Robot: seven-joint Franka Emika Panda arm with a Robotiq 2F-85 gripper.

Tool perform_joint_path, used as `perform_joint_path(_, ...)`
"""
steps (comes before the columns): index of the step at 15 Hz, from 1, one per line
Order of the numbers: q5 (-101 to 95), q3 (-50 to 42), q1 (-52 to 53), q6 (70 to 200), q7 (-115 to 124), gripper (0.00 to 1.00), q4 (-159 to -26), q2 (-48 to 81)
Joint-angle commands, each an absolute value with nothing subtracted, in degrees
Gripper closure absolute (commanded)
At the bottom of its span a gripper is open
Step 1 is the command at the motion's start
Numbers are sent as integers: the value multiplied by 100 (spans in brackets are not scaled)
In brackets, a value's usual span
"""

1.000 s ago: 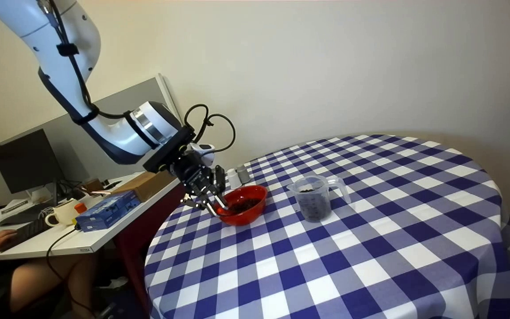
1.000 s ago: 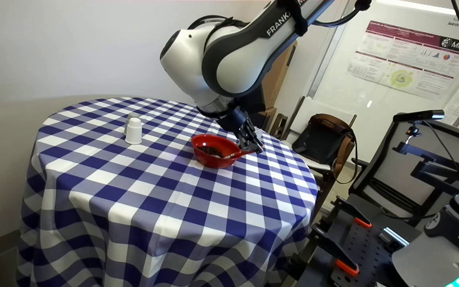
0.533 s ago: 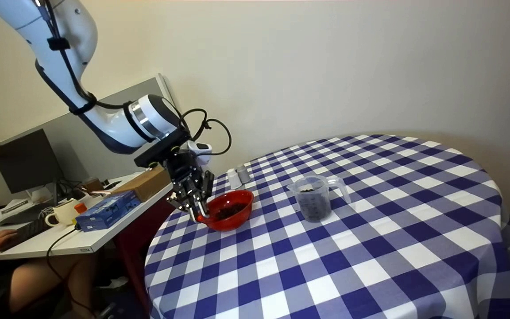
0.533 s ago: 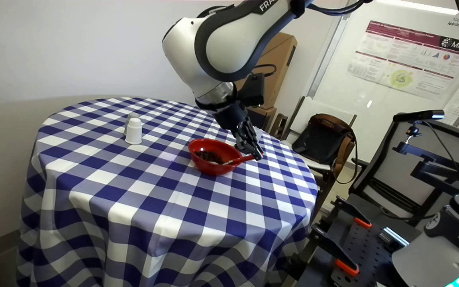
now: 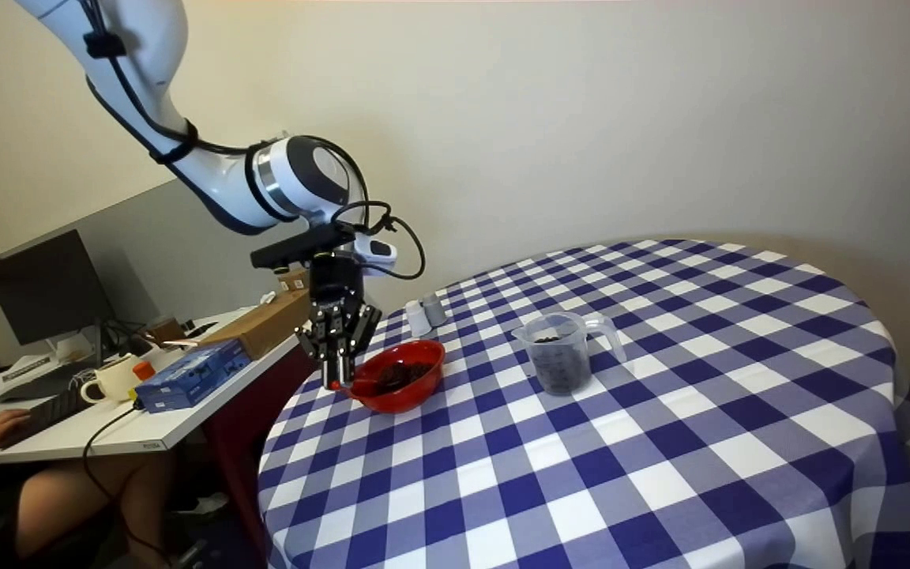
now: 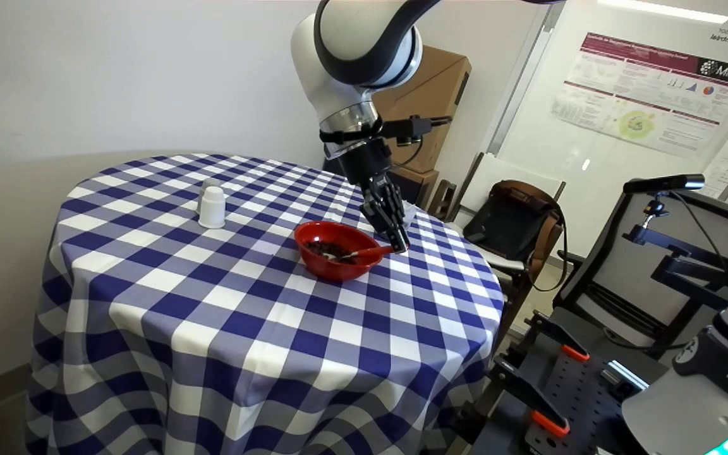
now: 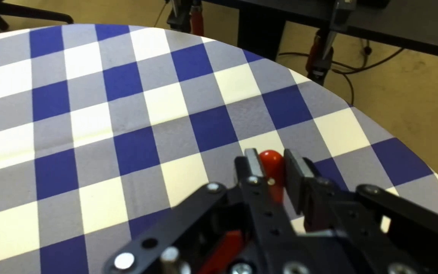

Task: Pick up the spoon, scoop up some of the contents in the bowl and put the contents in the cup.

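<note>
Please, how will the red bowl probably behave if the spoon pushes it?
The red bowl is probably stiff: its wall looks smooth and glossy, like hard plastic. It will likely slide on the tablecloth, as nothing visible fixes it there. It may tip if the spoon, which crosses its rim, presses down hard.

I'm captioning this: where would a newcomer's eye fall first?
Probably on the glossy round red bowl of dark bits on the blue-and-white checked tablecloth. Next comes the black two-fingered gripper beside the bowl's rim, pinching a slim red-handled spoon whose tip reaches inside.
</note>
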State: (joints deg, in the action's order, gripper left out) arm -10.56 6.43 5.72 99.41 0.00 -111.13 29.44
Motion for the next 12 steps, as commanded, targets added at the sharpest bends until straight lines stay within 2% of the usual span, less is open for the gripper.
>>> perform_joint_path(1, -554, 604, 412, 10035, -200, 94, -11088, 2806)
perform_joint_path(12, -325, 583, 389, 10331, -191, 94, -11413, 2339)
